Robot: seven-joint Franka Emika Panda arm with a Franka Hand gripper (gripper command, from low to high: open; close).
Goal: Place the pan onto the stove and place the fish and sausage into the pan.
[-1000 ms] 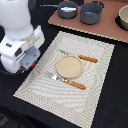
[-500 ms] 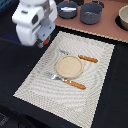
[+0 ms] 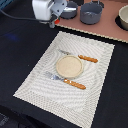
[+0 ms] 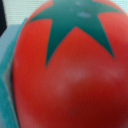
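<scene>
The gripper [image 3: 53,21] hangs at the far side of the scene, toward the exterior view's left, over the near edge of the stove [image 3: 107,26]; its white housing hides the fingers, so whether they are apart or together cannot be told. A small spot of red shows just under the housing. The wrist view is filled almost entirely by a blurred red tomato [image 4: 70,75] with a dark green star-shaped top, very close to the lens, with a strip of teal along one side.

Just beyond the gripper, on the pinkish-brown stove, the pan [image 3: 69,8] is partly hidden by the arm. Beside it toward the exterior view's right stands a deeper grey pot [image 3: 91,13], and a pale cream bowl [image 3: 123,17] is cut off by the frame edge.

Nearer the camera, a pale striped placemat [image 3: 45,82] lies on the black worktop [image 3: 20,50]. On it sit a round beige plate [image 3: 68,66], a fork [image 3: 66,80] on the near side and a knife [image 3: 80,56] on the far side, both with orange handles. The fish and the sausage cannot be made out.
</scene>
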